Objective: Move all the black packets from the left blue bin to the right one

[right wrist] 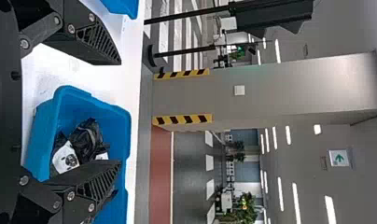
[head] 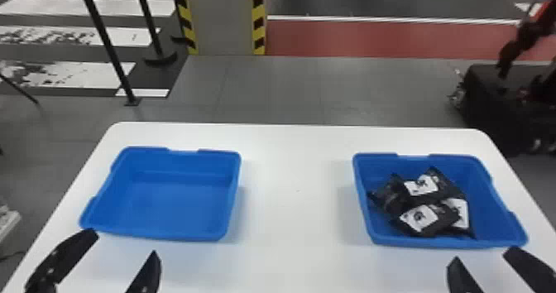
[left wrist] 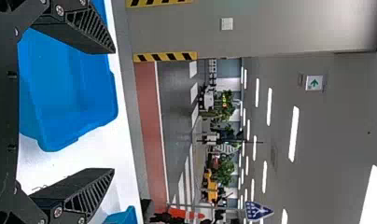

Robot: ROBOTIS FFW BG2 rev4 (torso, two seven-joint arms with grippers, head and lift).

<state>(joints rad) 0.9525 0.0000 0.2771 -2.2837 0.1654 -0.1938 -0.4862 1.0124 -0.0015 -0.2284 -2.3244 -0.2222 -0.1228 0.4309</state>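
Several black packets (head: 419,219) with white labels lie heaped in the right blue bin (head: 434,241) on a white bench (head: 295,188), well apart from the left blue bin (head: 161,234). The head view shows my left gripper (head: 124,242) and right gripper (head: 483,255) before the bins, fingers apart and holding nothing. My wrist views add ribbed finger faces, ceiling lights (right wrist: 296,196) and a green-arrow sign (left wrist: 314,83).

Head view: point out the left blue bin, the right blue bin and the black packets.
Left blue bin (head: 178,201): head view, on its bare floor.
Right blue bin (head: 413,241): head view, on its near rim.
Black packets (head: 418,218): head view, on one packet's white label.
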